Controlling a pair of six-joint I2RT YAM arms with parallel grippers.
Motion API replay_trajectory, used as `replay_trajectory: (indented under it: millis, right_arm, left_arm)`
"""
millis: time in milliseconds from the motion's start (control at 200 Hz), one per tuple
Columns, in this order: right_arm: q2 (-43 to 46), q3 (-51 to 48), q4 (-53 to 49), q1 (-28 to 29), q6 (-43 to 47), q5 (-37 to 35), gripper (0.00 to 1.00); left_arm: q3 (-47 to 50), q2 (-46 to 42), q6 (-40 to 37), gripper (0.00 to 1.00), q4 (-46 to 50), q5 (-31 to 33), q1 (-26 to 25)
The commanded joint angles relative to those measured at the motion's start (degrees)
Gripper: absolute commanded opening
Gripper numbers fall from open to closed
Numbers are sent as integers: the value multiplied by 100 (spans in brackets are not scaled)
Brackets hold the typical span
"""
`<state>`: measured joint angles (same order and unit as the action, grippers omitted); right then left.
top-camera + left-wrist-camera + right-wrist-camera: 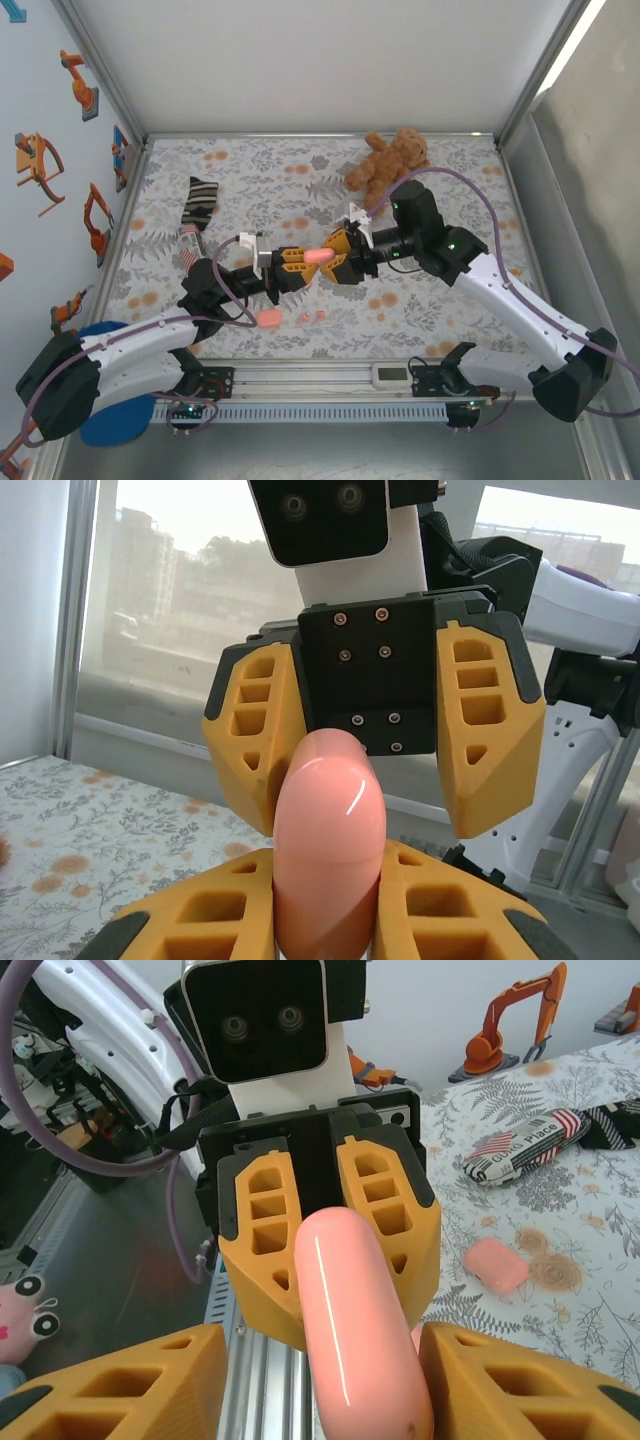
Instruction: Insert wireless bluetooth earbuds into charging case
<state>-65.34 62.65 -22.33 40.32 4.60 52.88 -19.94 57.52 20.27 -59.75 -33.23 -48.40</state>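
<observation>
At the centre of the top view, the left tool [302, 262] is clamped on one end of a pink charging case [318, 256], above the flowered worktop [440, 180]. The right tool [335, 258] faces it, jaws apart on either side of the case's other end, with a gap showing. A second pink case [268, 318] and the tiny salmon-pink earbuds [303, 317] lie near each other at lower centre.

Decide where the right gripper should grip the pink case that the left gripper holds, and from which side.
Grip the free end of the case, the rounded half jutting past the left gripper. The right gripper should probably come in head-on along the case's length, jaws across its narrow width, since the left gripper covers the other end.
</observation>
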Motion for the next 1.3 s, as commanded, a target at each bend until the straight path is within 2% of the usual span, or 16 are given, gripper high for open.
replay_trajectory:
  millis: [0,155,290,336,396,451,521,556,671,891,1187,1237,1297]
  right_arm:
    - [50,50,53,16,51,108,46]
    - [22,72,39,21,28,107,28]
    - [32,30,79,29,15,31,17]
    - [43,-6,175,29,-62,12,15]
    - [69,-64,361,29,-227,-54,14]
    - [91,-116,512,25,-394,-122,13]
    - [92,-143,627,27,-518,-231,13]
    - [92,-157,706,27,-607,-290,13]
    - [73,-159,796,16,-830,-647,13]
    - [39,-232,731,-271,-1077,-1192,13]
    - [-439,-448,1032,-1076,-1833,-1361,13]
    - [-569,-483,1120,-1183,-1966,-1372,13]
    - [-730,-512,1189,-1281,-2095,-1403,13]
  left_arm:
    - [-133,-132,-138,0,-28,57,-25]
    - [-102,-147,-147,0,-19,133,-38]
    - [-115,-162,-146,0,24,198,-38]
    - [-109,-165,-151,6,48,243,-38]
    - [-97,-192,-155,12,66,304,-33]
    - [-89,-213,-163,23,91,346,-38]
    - [-58,-265,-190,31,152,419,-38]
    - [-49,-303,-207,41,194,475,-38]
    - [17,-478,-330,56,422,673,-38]
    - [207,-1372,-691,74,1554,1384,-38]
    - [424,-3502,-1090,98,3823,2805,-38]
    - [455,-3863,-1096,100,4147,3033,-38]
    - [496,-4269,-1087,96,4492,3269,-41]
